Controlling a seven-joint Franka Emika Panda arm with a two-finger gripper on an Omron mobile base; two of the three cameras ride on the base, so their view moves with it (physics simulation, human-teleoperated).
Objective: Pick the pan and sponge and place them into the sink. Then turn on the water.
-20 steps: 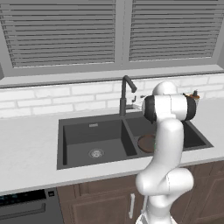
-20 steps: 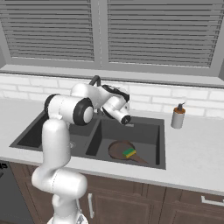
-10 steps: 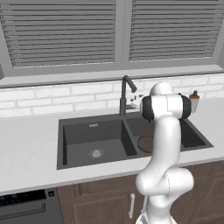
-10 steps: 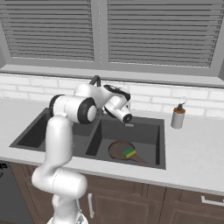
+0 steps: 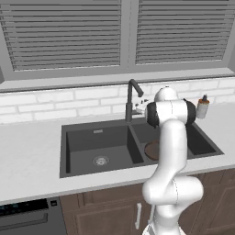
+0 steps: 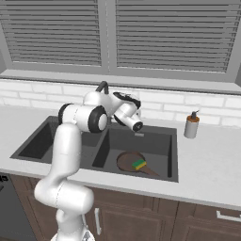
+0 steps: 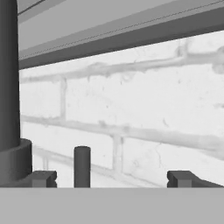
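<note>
The dark brown pan (image 6: 128,161) lies in the right basin of the dark grey sink (image 6: 157,140), with the green-and-yellow sponge (image 6: 139,164) resting on it. In the left base view the arm hides most of the pan (image 5: 150,149), inside the sink (image 5: 75,142). My gripper (image 5: 142,102) hovers just right of the tall dark faucet (image 5: 130,98), above the sink's back edge. In the hand view the gripper (image 7: 113,179) is open and holds nothing; the faucet column (image 7: 8,74) rises at the left, and a short dark stub (image 7: 82,166) stands between the fingertips, near the left one. No water is in view.
A soap dispenser (image 6: 190,125) stands on the counter right of the sink, against the white brick wall (image 7: 131,105). The window sill and closed blinds run above the wall. Light counter (image 5: 27,156) stretches left of the sink, with cabinet fronts below.
The hand has edged up and back, closer to the faucet and the wall. Its jaws stay open. Pan and sponge have not moved.
</note>
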